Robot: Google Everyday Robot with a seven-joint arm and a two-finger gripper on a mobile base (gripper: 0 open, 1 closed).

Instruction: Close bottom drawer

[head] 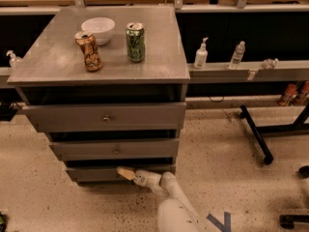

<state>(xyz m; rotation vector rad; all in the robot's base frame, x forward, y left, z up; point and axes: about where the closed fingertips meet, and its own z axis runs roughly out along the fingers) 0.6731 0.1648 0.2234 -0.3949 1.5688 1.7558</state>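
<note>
Arm (179, 210): smooth white shell in rounded, tubular segments. It is thickest at the lower edge of the view and narrows through a bulbous joint to a slimmer white wrist. Gripper (126, 173): tan, tapered, mounted at the arm's end, located at the front panel of the bottom drawer (94, 174). Surface markings cannot be made out.

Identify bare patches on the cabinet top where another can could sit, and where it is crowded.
Free: the front strip of the cabinet top ahead of the cans, and the right edge beside the green can. Crowded: the back left, around the white bowl and brown can. The claw is low, at the bottom drawer.
</note>
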